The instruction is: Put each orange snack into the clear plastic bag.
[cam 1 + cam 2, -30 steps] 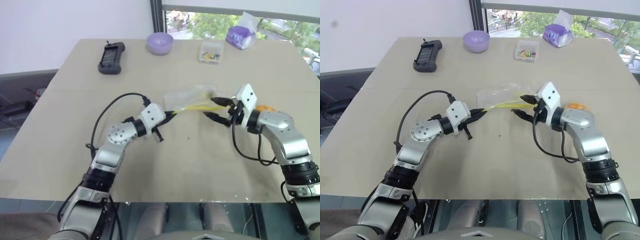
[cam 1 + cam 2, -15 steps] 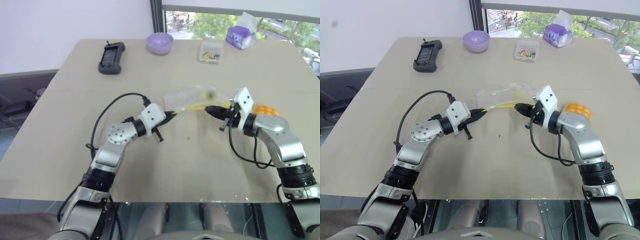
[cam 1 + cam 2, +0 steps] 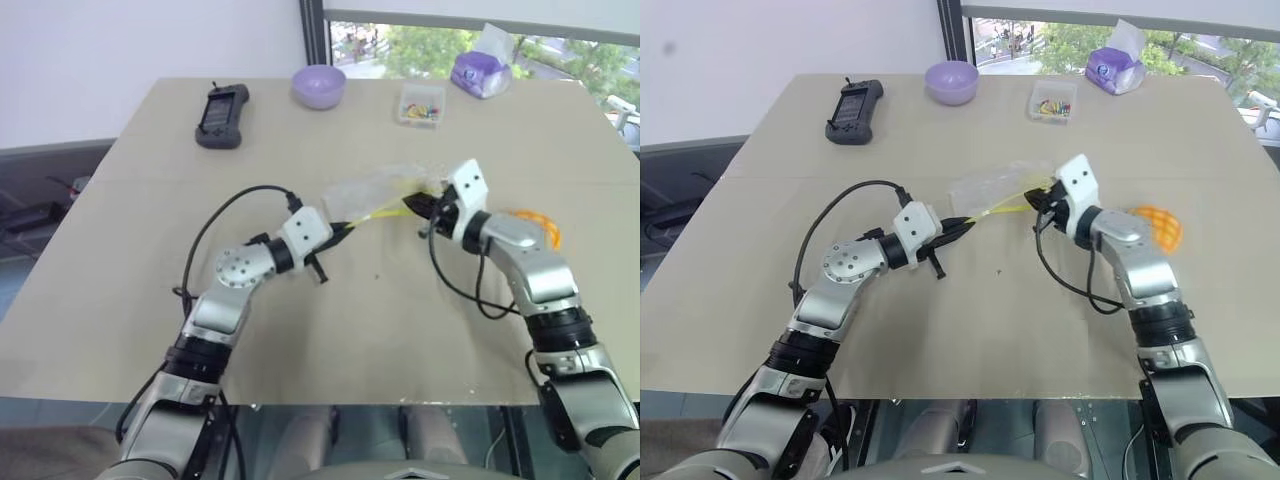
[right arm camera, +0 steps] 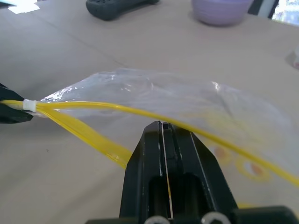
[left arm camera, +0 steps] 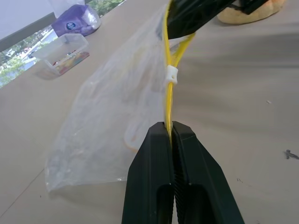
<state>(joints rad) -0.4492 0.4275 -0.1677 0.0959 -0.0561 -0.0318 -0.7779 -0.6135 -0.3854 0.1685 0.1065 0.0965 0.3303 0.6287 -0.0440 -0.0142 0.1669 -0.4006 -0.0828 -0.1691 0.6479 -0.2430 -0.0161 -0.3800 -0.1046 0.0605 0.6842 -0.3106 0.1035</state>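
my left gripper [image 5: 170,128] pinches one end of the clear bag's [image 3: 375,190] yellow seal strip [image 4: 93,135], jaws tight on it. my right gripper [image 3: 413,205] has its jaws closed in the bag's mouth, between the two yellow strips, the bag spread out over the table [image 3: 150,260]. one orange snack [image 3: 1160,225] sits just beside my right arm.

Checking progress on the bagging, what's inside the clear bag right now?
No bun is inside the bag; through its film only the table shows, plus a few printed yellow rings. The one bun lies on the table beside the right arm. The bag's far end is hidden behind the right gripper.
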